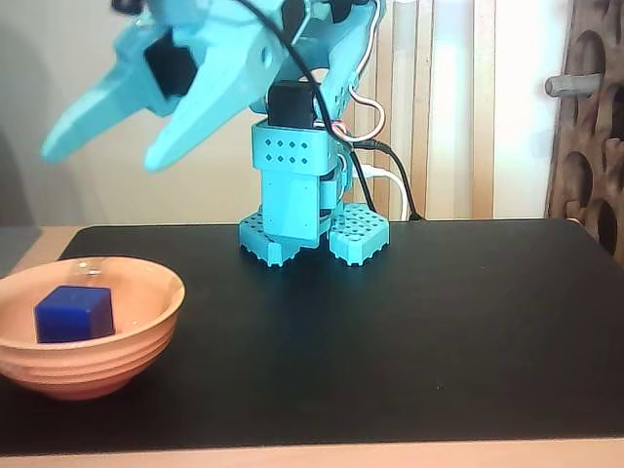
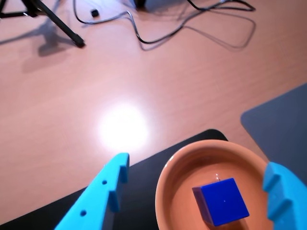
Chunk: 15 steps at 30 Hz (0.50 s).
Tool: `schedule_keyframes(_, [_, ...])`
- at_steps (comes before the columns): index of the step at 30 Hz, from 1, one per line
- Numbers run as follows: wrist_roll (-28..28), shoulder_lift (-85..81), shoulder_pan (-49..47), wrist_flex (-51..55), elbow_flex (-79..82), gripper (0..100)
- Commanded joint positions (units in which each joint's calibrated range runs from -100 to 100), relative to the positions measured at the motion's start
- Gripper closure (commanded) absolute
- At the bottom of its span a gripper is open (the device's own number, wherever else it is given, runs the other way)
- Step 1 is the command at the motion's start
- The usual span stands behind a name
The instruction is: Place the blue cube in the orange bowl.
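The blue cube (image 1: 74, 313) sits inside the orange bowl (image 1: 146, 322) at the front left corner of the black mat (image 1: 409, 331), while the gripper (image 1: 102, 146) hangs above, spread wide and empty

We see a pale wooden bench (image 1: 312, 458) under a black mat (image 1: 439, 331). Beyond its far edge stand a cream wall (image 1: 58, 97) and vertical wooden slats (image 1: 448, 107); glare (image 2: 123, 127) brightens the wood, with cables (image 2: 158, 28) lying near one edge.
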Motion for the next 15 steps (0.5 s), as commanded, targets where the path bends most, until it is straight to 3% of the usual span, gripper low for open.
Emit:
schedule_keyframes(1, [-0.27, -4.49, -7.44, 0.39, -0.61, 68])
schedule_keyframes(15, [-1.26, -7.64, -28.60, 8.76, -1.16, 68])
